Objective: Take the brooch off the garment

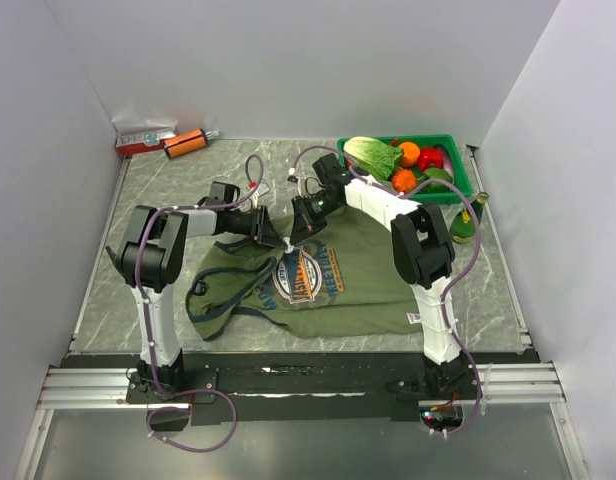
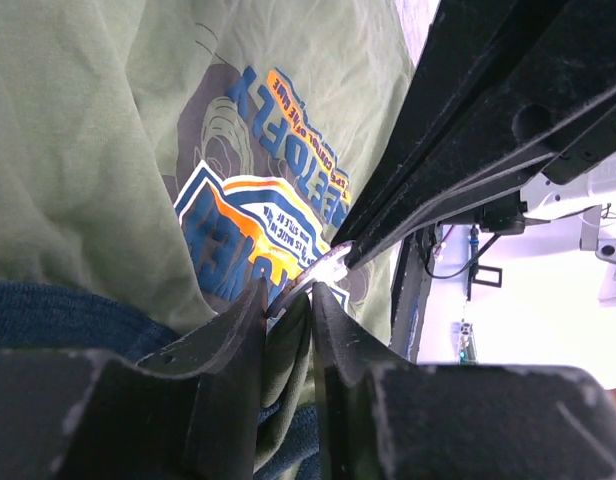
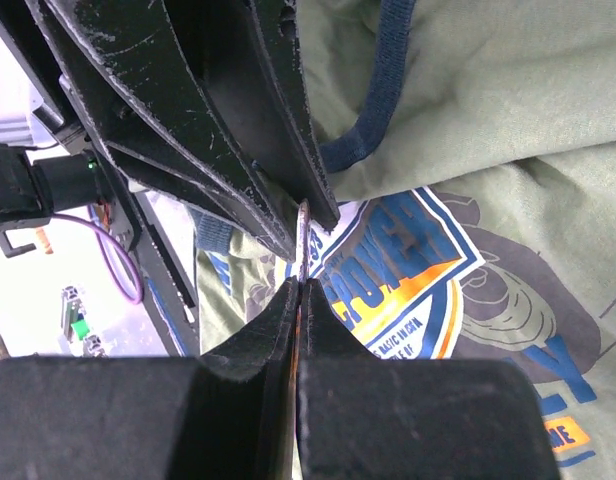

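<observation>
brooch [image 3: 302, 232]: you see it edge-on, a thin whitish sliver, frame centre, at left edge of chest print [image 3: 418, 260] on T-shirt [image 3: 508, 120].
right gripper [image 3: 298, 288]: jaws clamped on brooch.
left gripper [image 2: 288, 305]: jaws narrow, still slightly open around brooch's edge, bottom centre of frame.

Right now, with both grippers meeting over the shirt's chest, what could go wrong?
1. The right gripper pinches the brooch only by its thin edge, so the brooch could slip free in a pull.
2. The left gripper is still slightly open and holds no fold of the garment. In a pull now, the shirt may lift along with the brooch.
3. The two grippers' fingertips sit almost against each other and could collide.
</observation>
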